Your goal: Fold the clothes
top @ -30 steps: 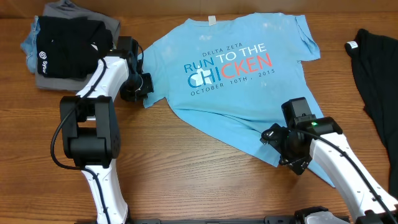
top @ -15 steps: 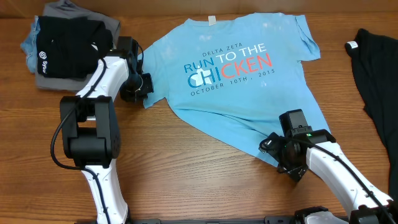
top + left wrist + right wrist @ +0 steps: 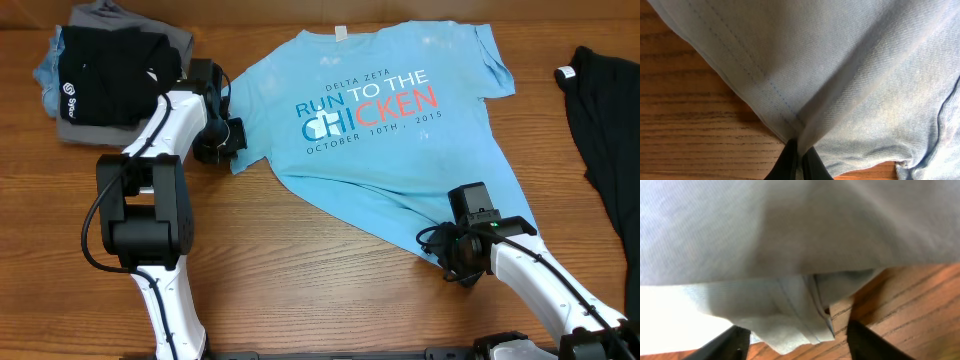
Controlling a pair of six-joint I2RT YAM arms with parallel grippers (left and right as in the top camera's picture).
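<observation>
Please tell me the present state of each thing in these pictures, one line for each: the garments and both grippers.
light blue T-shirt, spread flat, print up, lying askew, not yet folded.
left gripper, shut on the shirt's sleeve hem.
right gripper, open, the shirt's bottom corner between its fingers.
black garment, lying unfolded at the right edge of the overhead view, white tag showing.
pile of clothes, folded and stacked at far left, a black piece on top.
</observation>
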